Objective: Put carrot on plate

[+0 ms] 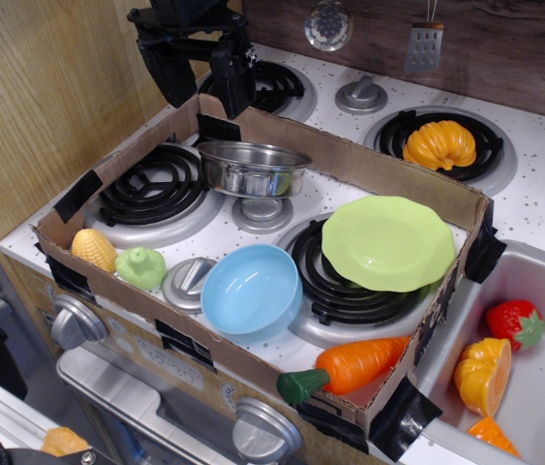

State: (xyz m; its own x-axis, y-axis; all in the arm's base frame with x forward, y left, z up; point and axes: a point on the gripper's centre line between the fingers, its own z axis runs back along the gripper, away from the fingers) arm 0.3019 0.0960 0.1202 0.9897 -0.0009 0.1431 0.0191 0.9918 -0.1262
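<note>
Jaws [197,82]: black, at 12 o'clock of the view, hanging above the far wall of the cardboard box [345,160]; the two fingers stand apart, open, holding nothing.

Steel pot [253,168]: just below the jaws, upright, at the far side of the box, between the two left burners.

Plate [388,242]: lime green, at 3 o'clock within the box, resting tilted on the right near burner [335,286]; bare.

Blue bowl [252,292]: at 6 o'clock, upright, just beside the plate's burner.

Carrot [349,367]: at 5 o'clock, lying on its side in the near right corner of the box, green stub toward 8 o'clock, tip against the side wall; apart from the plate, well apart from the jaws.

Corn cob [93,249] and a pale green item [141,267]: at 9 o'clock, near left corner, touching each other.

Pumpkin [439,144]: outside the box at 1 o'clock, on a rear burner of the white speckled worktop [543,184].

Sink [533,387]: at 4 o'clock, holding a strawberry [515,324] and orange pieces.
</note>
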